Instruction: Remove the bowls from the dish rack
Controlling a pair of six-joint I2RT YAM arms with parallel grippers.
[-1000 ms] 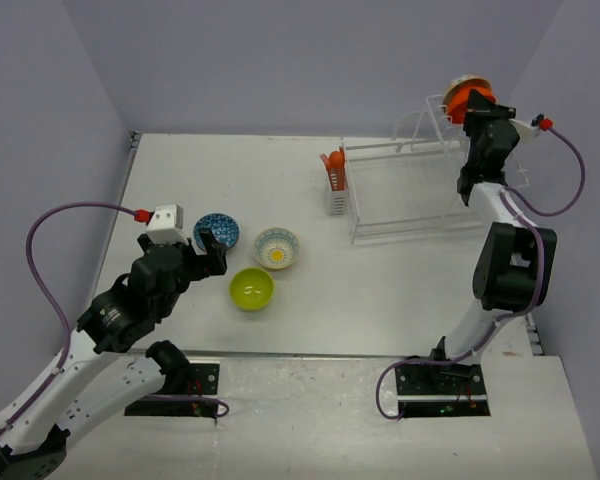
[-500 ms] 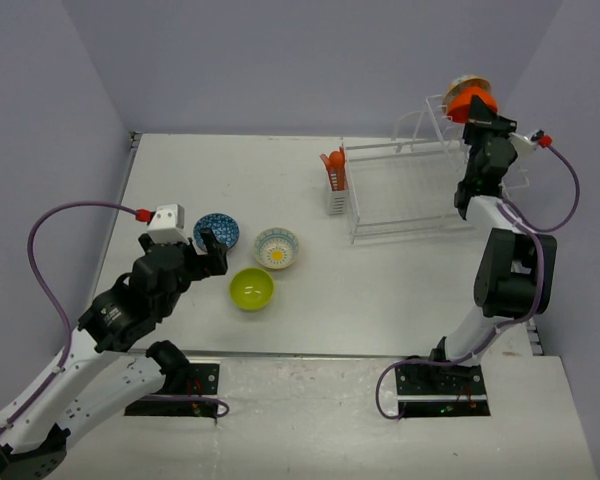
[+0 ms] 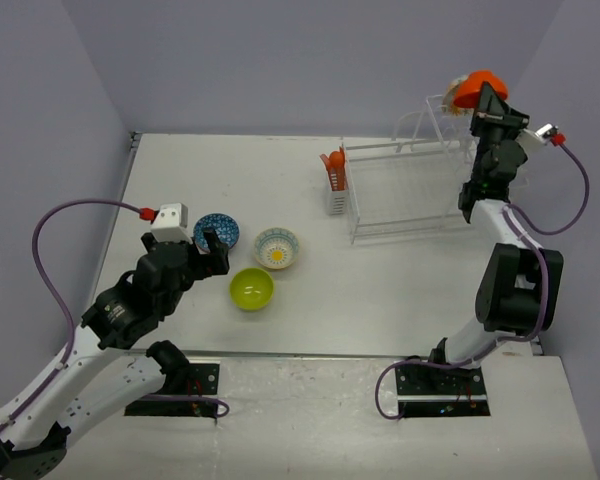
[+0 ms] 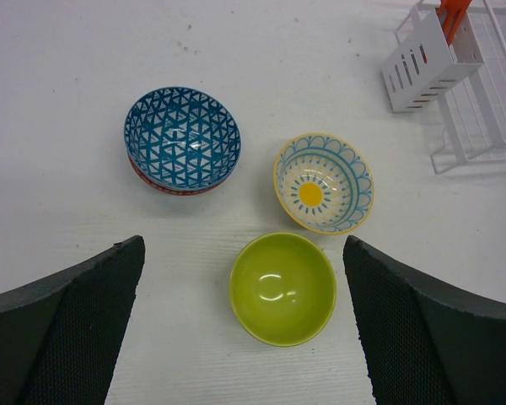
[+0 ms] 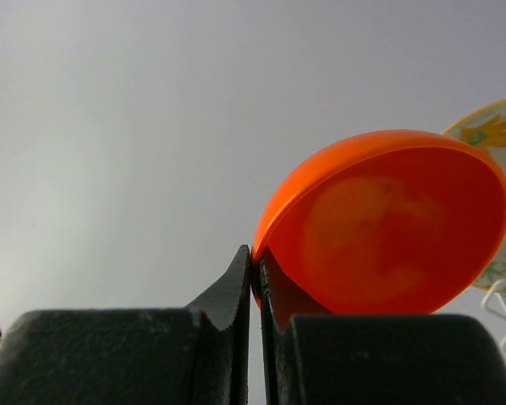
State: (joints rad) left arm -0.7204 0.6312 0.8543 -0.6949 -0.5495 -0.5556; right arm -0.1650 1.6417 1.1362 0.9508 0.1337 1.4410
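My right gripper (image 5: 255, 257) is shut on the rim of an orange bowl (image 5: 388, 224) and holds it on edge above the raised back of the white dish rack (image 3: 405, 190); the same orange bowl (image 3: 472, 88) shows at the top right of the overhead view. Behind it a cream bowl with leafy inside (image 5: 499, 135) stands in the rack. On the table lie a blue-patterned bowl (image 4: 182, 139), a cream bowl with a yellow centre (image 4: 323, 182) and a lime-green bowl (image 4: 282, 288). My left gripper (image 4: 244, 333) hangs open above the lime-green bowl, touching nothing.
An orange utensil caddy item sits in the white caddy (image 3: 335, 185) at the rack's left end. The grey walls close in behind and to the right of the rack. The right arm's purple cable (image 3: 570, 190) loops beside the rack.
The right gripper has risen and tilted back, lifting the orange bowl higher above the rack's raised section. The left arm has barely moved.
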